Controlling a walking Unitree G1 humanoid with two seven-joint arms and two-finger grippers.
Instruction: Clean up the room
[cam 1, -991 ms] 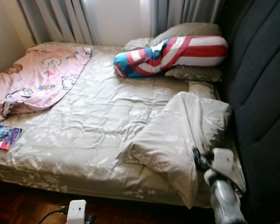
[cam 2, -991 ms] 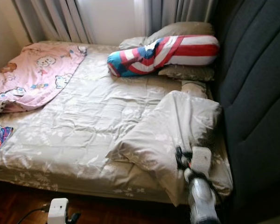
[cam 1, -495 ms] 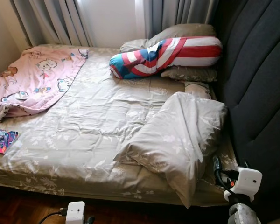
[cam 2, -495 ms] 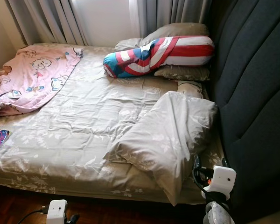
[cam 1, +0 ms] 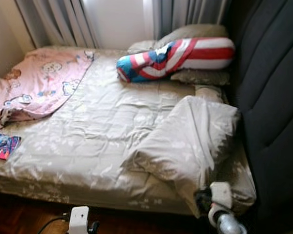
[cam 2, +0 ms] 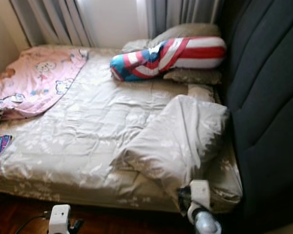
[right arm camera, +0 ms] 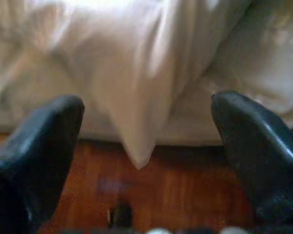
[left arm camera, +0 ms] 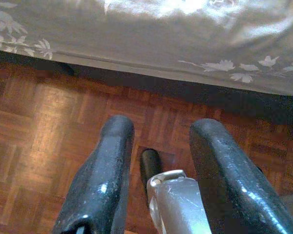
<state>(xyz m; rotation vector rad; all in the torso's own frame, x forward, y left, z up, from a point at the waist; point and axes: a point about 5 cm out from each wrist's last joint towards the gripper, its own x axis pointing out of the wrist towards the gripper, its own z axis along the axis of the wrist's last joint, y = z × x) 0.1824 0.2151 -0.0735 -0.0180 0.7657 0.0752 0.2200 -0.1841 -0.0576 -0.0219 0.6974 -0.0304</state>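
A beige pillow [cam 1: 185,139] lies askew on the right side of the bed [cam 1: 88,146], its lower corner [right arm camera: 136,146] hanging over the front edge. My right gripper [cam 1: 203,199] is low at that corner, open; in the right wrist view its fingers [right arm camera: 44,131] stand wide apart with the corner between them, touching neither. A red, white and blue bolster [cam 1: 178,56] rests at the head. A pink cartoon blanket [cam 1: 36,83] is bunched at the far left. My left gripper [left arm camera: 158,129] hangs open over the parquet floor [left arm camera: 49,122].
A colourful booklet [cam 1: 2,145] lies at the bed's front left edge. A dark padded headboard [cam 1: 273,97] rises along the right. Grey curtains [cam 1: 63,19] hang behind the bed. More beige pillows [cam 1: 202,77] sit under the bolster.
My right arm has dropped from beside the pillow down to the bed's front edge, at the pillow's hanging corner. The head camera shifted slightly. The left arm has stayed put.
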